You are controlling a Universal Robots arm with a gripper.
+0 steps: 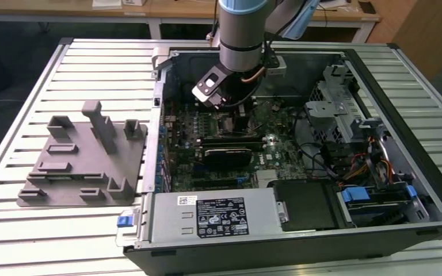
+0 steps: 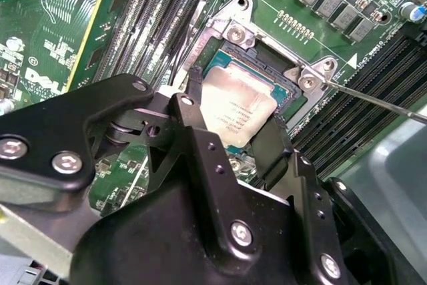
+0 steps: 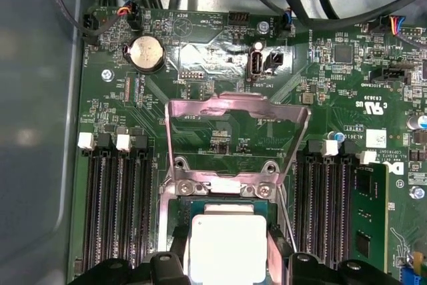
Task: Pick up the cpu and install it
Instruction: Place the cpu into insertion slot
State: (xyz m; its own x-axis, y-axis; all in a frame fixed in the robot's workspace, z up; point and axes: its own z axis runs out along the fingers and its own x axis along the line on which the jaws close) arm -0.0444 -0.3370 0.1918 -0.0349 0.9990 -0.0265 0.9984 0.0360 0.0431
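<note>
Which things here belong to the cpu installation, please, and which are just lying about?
Part of the job:
cpu, between the claw's open fingers; socket; raised load plate.

Just lying about:
grey fixture; coin battery; power supply.

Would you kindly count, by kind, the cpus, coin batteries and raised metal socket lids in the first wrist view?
cpu: 1
coin battery: 1
raised socket lid: 1
Total: 3

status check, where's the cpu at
gripper open around cpu. cpu at open motherboard socket, seating unclear. load plate raised, clear of it.
</note>
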